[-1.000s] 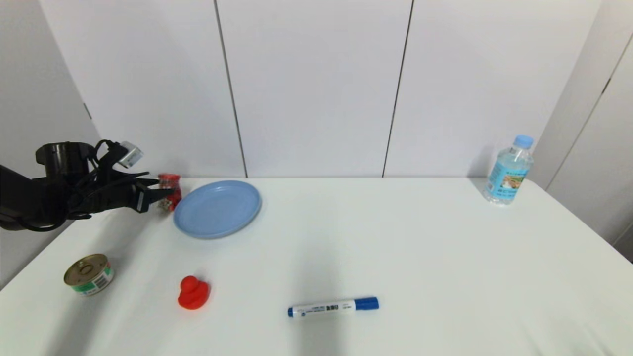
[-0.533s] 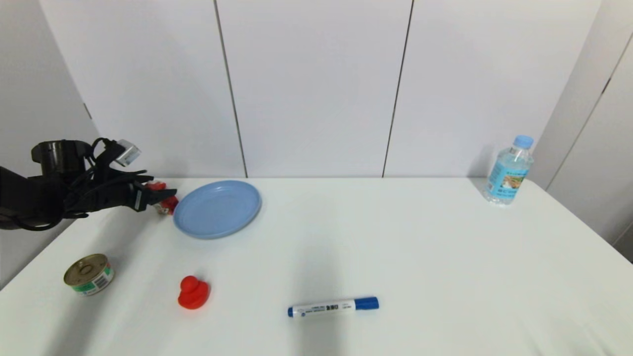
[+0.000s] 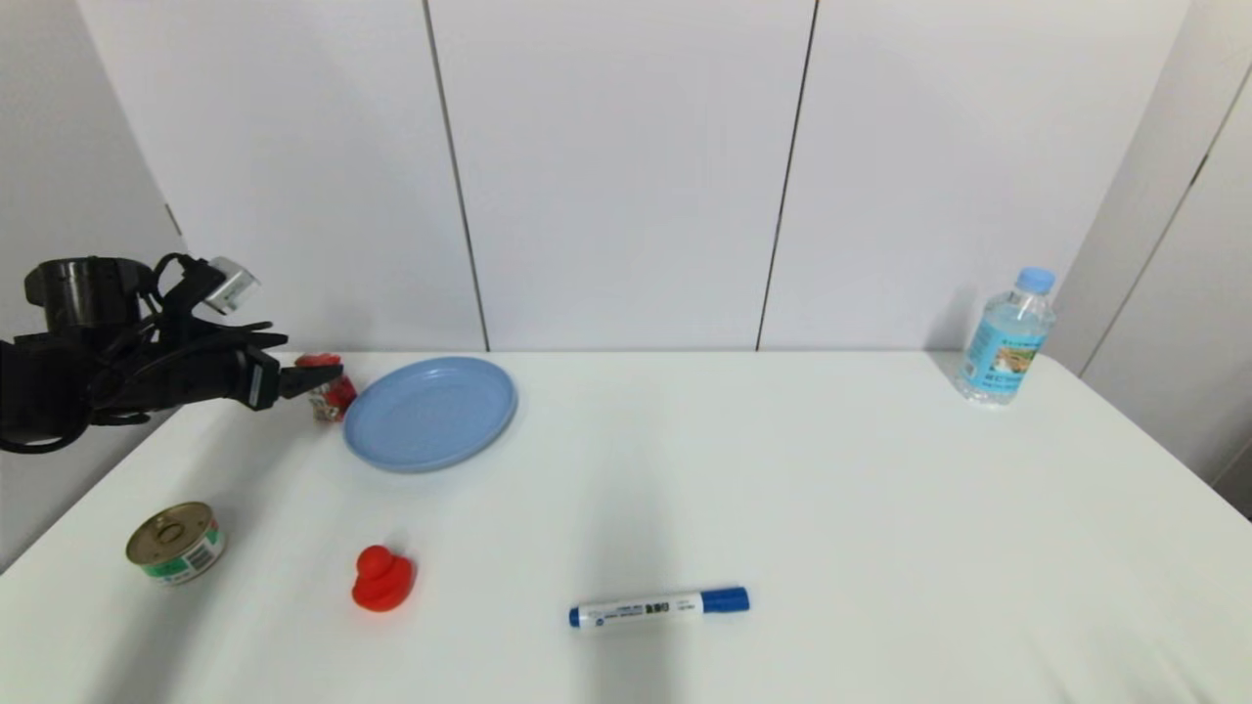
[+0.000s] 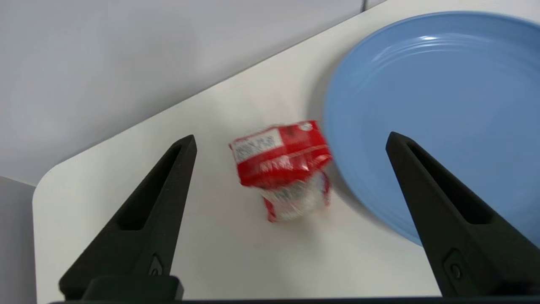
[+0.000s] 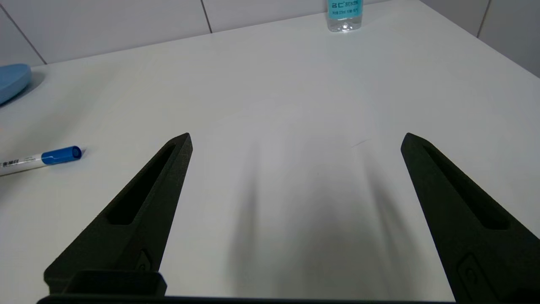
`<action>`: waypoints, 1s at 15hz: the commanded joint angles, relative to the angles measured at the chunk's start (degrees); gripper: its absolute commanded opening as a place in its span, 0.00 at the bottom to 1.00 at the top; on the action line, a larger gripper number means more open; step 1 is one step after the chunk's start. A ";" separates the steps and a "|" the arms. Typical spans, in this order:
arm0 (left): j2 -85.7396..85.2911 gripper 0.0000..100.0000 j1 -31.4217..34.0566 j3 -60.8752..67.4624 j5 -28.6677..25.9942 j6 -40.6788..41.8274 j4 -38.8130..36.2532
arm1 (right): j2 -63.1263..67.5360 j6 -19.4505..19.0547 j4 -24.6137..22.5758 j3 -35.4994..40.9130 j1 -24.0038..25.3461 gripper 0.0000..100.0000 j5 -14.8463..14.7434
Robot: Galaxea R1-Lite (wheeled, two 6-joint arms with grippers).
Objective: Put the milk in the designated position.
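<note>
The milk [image 3: 334, 399], a small red carton with a white patch on top, sits on the table right beside the left rim of the blue plate [image 3: 430, 413]. My left gripper [image 3: 328, 372] hovers just above and to the left of it, its tips overlapping the carton's top in the head view. The left wrist view shows the left gripper [image 4: 291, 136] open, with the milk [image 4: 282, 169] on the table below, between the two fingers and touching neither. My right gripper [image 5: 295, 135] is open and empty over bare table; it is out of the head view.
A tin can [image 3: 176, 543] and a red rubber duck [image 3: 383, 579] sit near the front left. A blue-capped marker [image 3: 660, 606] lies at the front middle. A clear water bottle [image 3: 1007, 337] stands at the back right corner. The wall runs behind the table.
My left arm has drawn back to the left and risen a little. The milk, which was between the fingers a second ago, now sits free on the table by the plate.
</note>
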 commanded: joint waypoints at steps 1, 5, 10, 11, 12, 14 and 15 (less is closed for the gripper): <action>-16.30 1.00 -0.87 10.24 -0.34 -0.13 4.39 | 0.07 0.07 0.01 0.00 0.01 1.00 0.01; -39.76 1.00 -2.63 22.28 0.27 -6.37 8.70 | 0.07 0.07 0.01 0.00 0.01 1.00 0.01; -68.86 1.00 -14.50 31.25 27.08 -10.77 18.89 | 0.07 0.07 0.01 0.00 0.01 1.00 0.01; -73.60 1.00 -15.55 33.80 30.33 -10.95 18.72 | 0.07 0.07 0.01 0.00 0.01 1.00 0.01; -78.17 1.00 -15.55 36.61 31.21 -11.21 18.63 | 0.07 0.07 0.01 0.00 0.01 1.00 0.01; -89.16 1.00 -15.55 44.08 31.30 -13.93 18.28 | 0.07 0.07 0.01 0.00 0.01 1.00 0.01; -93.64 1.00 -15.55 47.51 31.30 -14.64 18.28 | 0.07 0.07 0.01 0.00 0.01 1.00 0.01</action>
